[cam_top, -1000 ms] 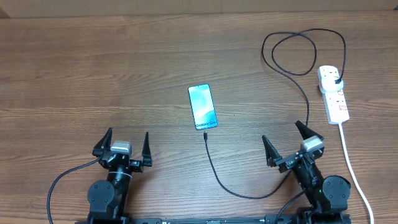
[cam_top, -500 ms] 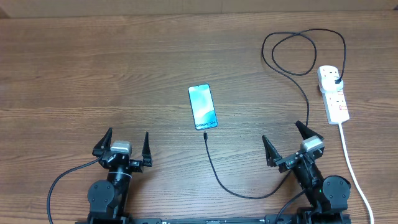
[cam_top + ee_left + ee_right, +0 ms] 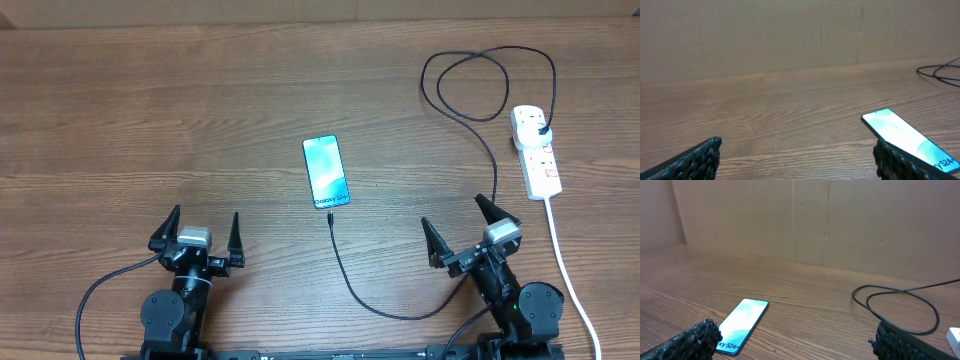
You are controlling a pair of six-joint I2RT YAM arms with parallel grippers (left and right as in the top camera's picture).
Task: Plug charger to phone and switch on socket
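wooden table (image 3: pixel 150 100), brown cardboard wall (image 3: pixel 740 35) behind

The phone (image 3: pixel 326 171) lies flat and central, its light-blue screen lit and facing up. The charger (image 3: pixel 339 255), a thin black cable, has its tip just short of the phone's near end, sweeps right, loops, and plugs into the socket (image 3: pixel 537 152), a white strip with red markings at far right

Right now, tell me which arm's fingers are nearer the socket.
Right. The right fingers sit just short of the socket, slightly to its left; the left fingers lie far to its left, beyond the phone.
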